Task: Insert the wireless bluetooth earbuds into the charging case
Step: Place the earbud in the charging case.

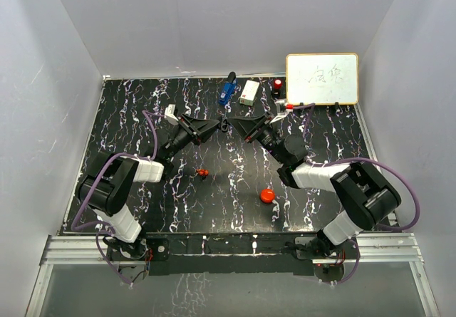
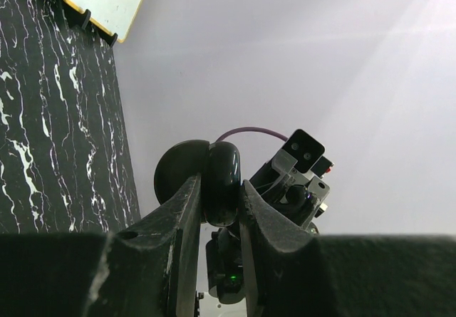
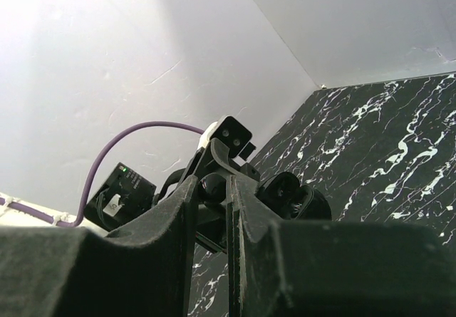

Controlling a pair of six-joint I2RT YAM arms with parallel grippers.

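Observation:
My left gripper [image 2: 221,189] is shut on the black round charging case [image 2: 222,166] and holds it above the table with its lid [image 2: 178,171] hinged open. My right gripper [image 3: 212,186] is shut on a small black piece, the mostly black earbud [image 3: 214,189], right beside the open case [image 3: 296,192]. In the top view both grippers meet in mid-air over the table's middle, left [image 1: 216,125] and right [image 1: 241,127], with the case [image 1: 224,125] between them. The red-and-black earbud [image 1: 203,172] lies on the table in front of the left arm.
A red round puck [image 1: 267,195] lies at front centre-right. Along the back edge stand a blue object [image 1: 228,89], a white box [image 1: 249,91], a small red-and-black item [image 1: 277,84] and a whiteboard [image 1: 322,78]. White walls enclose the black marbled table [image 1: 335,139].

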